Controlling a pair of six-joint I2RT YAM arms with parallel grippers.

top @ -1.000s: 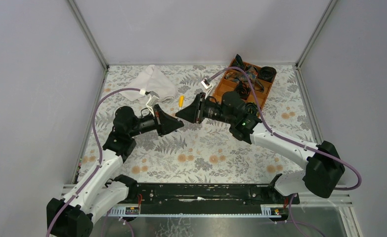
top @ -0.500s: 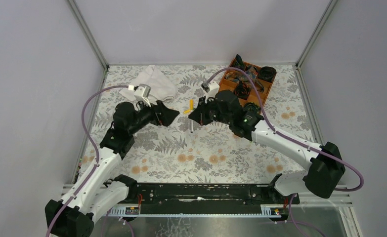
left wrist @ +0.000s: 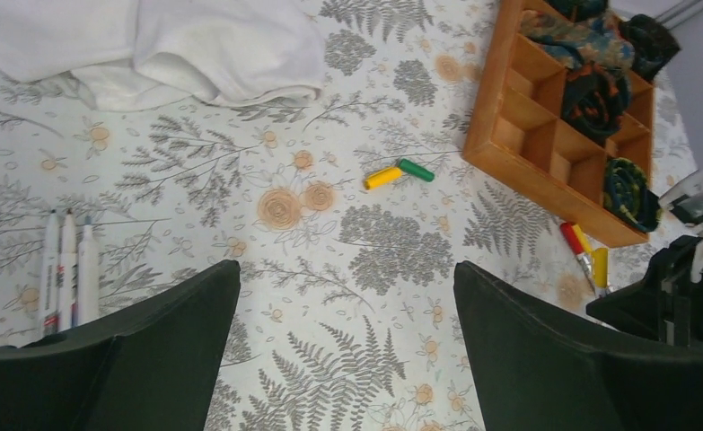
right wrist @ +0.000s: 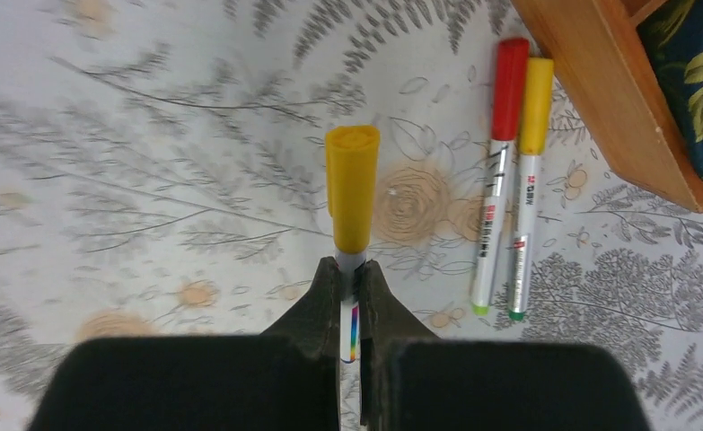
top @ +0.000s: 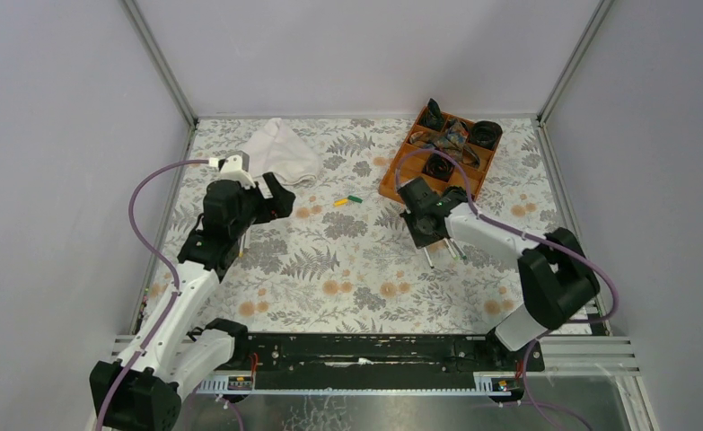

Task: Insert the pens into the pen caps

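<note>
Gripping a yellow-capped pen (right wrist: 352,202) tight in the closed right gripper (right wrist: 349,274).
Pointing down, right arm folded at the elbow toward the wooden tray (right wrist: 599,99), just beside two capped pens (right wrist: 491,215), red and yellow. Hovering with the left gripper (left wrist: 346,269) spread wide, left arm lifted high near the white cloth (left wrist: 195,45), above a loose yellow cap (left wrist: 382,178) just beside a green cap (left wrist: 416,170), with three pens (left wrist: 66,269) lying together at the left.

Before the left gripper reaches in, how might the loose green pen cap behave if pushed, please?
The green pen cap lies on its side and looks round, so it probably rolls. Tiny, it is likely light. The yellow cap at its end might shift too.
</note>
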